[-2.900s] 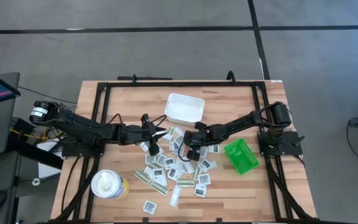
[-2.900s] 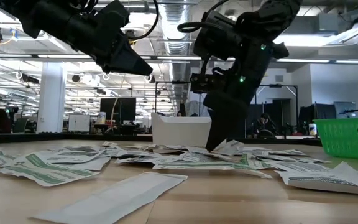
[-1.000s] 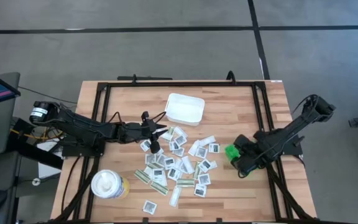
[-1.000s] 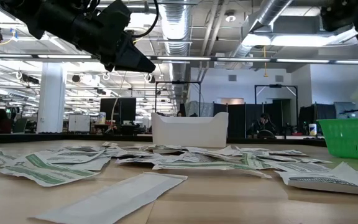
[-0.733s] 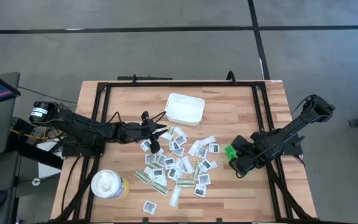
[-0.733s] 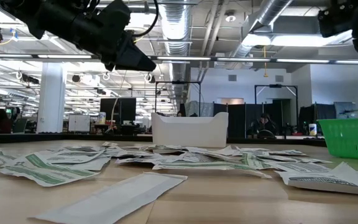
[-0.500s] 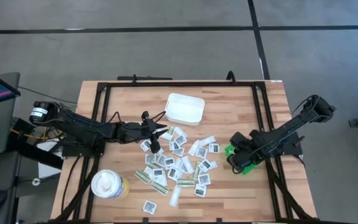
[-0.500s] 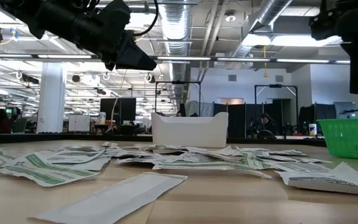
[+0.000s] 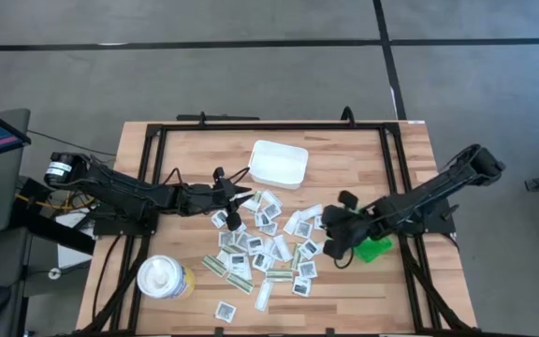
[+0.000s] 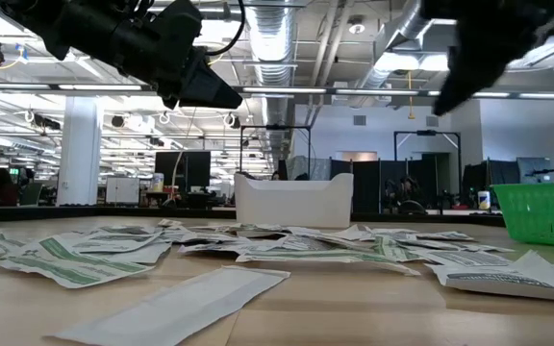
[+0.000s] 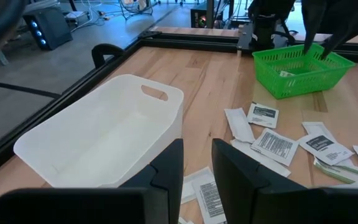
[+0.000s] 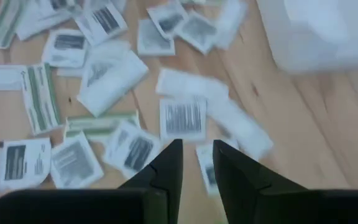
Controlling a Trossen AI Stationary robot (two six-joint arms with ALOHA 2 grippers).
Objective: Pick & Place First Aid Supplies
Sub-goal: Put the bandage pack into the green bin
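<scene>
right tool (image 9: 333, 251): swung from over the bin (image 9: 374, 248) back to the packets' (image 9: 262, 245) right edge, fingers (image 12: 166, 168) a narrow gap apart, nothing between them
meaning: reads as a drop just made into the bin, now heading for the next pick (a judgement, not seen)
left tool (image 9: 233, 223): hovering above the pile's left-rear part, near the tray (image 9: 278, 163), fingers (image 11: 169, 168) slightly apart, empty; same spot and pose throughout
packets: dozens spread flat on the bench (image 9: 185, 154) middle, square white ones with dark print plus olive-striped strips (image 9: 235, 278); one packet visible inside the bin in the left wrist view (image 11: 286, 73)
tray: white, at the rear centre, looks empty in the left wrist view (image 11: 98, 138)
bin: green, right of the pile, half covered by the right arm from above
vs a second ago: right tool was over the bin, then moved leftward; now above the rightmost packets, low view shows only a dark blur of it at top right (image 10: 484, 48)
vs earlier still: right tool was down in the pile, near the spot it now hangs over
pile layout: no visible shift (too small to count)
left to do: nearly the whole pile not yet sorted
other: can (image 9: 165, 277) at front left, apart from the packets
</scene>
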